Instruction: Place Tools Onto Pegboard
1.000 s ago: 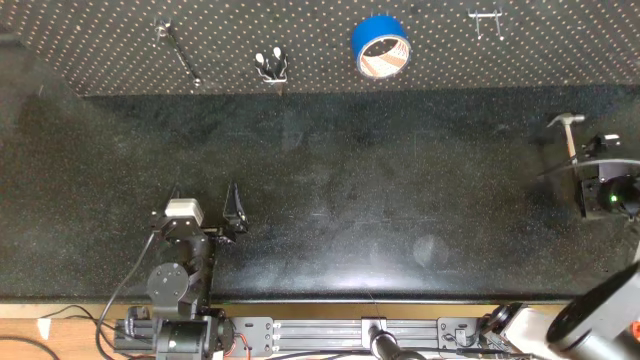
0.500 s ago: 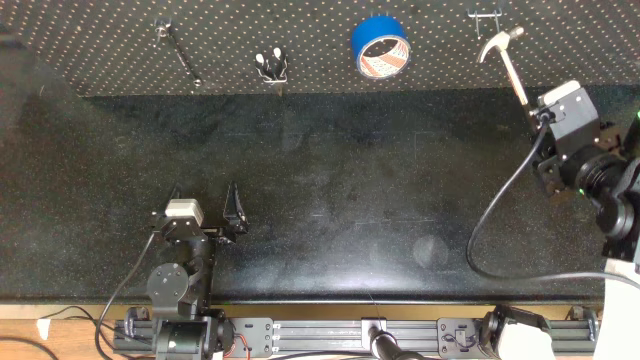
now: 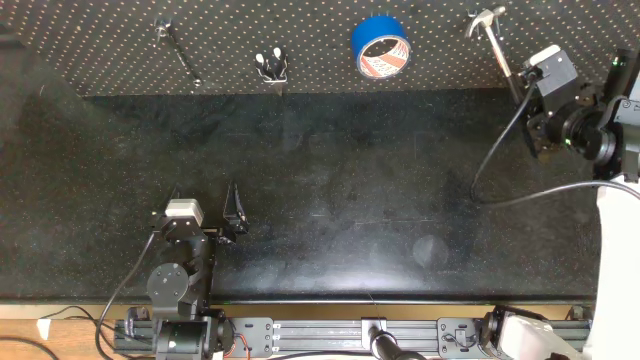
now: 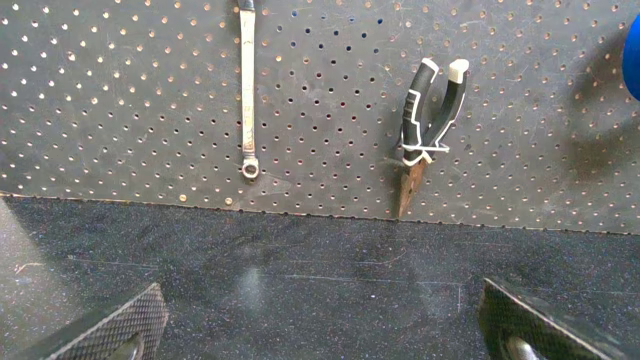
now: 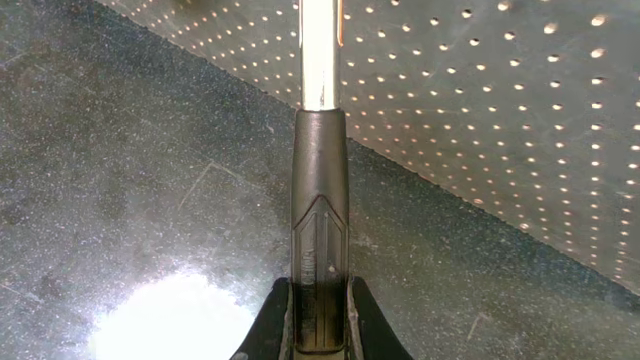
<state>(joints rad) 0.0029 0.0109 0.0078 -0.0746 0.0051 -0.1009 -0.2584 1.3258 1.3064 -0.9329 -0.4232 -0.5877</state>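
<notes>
A hammer (image 3: 498,44) with a metal shaft and black grip (image 5: 320,235) is tilted against the pegboard (image 3: 90,40) at the top right. Its head (image 3: 485,17) lies at the metal hook there; I cannot tell if it rests on the hook. My right gripper (image 3: 524,92) is shut on the hammer's grip, with its fingers (image 5: 272,322) on either side. My left gripper (image 3: 205,203) stands open low over the table's near left, with nothing between its fingers (image 4: 112,328).
On the pegboard hang a wrench (image 3: 179,50), black-and-white pliers (image 3: 271,66) and a blue tape roll (image 3: 380,46). The left wrist view shows the wrench (image 4: 247,90) and pliers (image 4: 428,125) too. The black table (image 3: 340,190) spreads between the arms.
My right arm lifted the hammer from the table's right edge and swung it up and left to the pegboard; its head now sits at the hook. The left arm has not moved.
</notes>
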